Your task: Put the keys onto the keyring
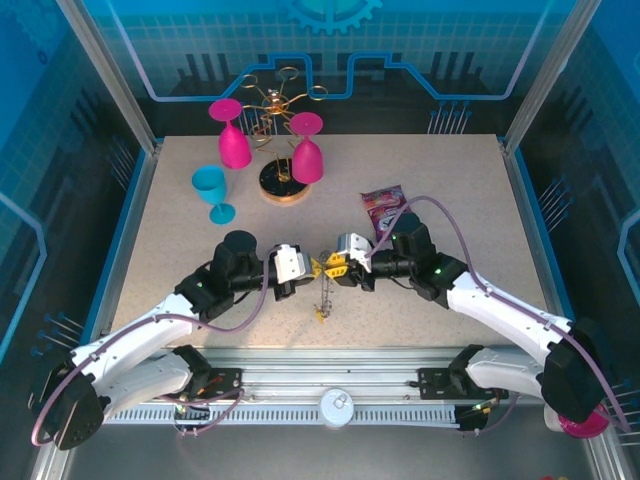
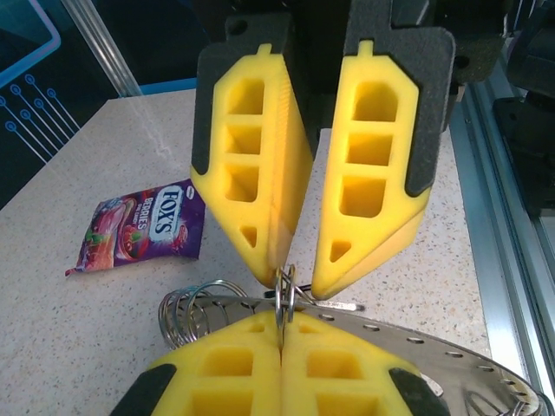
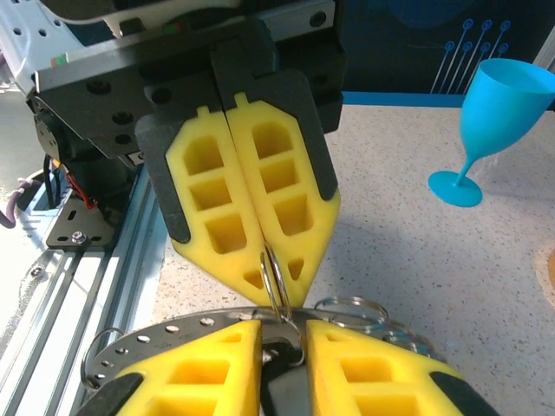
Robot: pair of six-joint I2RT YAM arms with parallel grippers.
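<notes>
Left claw: Your left claw (image 1: 313, 266) is pressed together on a small wire loop (image 2: 284, 296) at the edge of the keyring (image 2: 460, 368). This likely steadies the hoop above the table.
Right claw: Your right claw (image 1: 334, 266) meets it tip to tip, its jaws a little apart either side of that loop. It looks placed to work a key on.
Keys: The keys (image 1: 321, 308) seem to dangle just below both claws, too small to make out.
Table: The speckled pale table (image 1: 160, 250) carries a candy packet (image 2: 139, 227), a blue goblet (image 3: 494, 108), pink goblets (image 1: 232, 140) and a gold rack (image 1: 278, 185), all well apart from the claws.
Room: Blue printed panels in a metal frame enclose you.
</notes>
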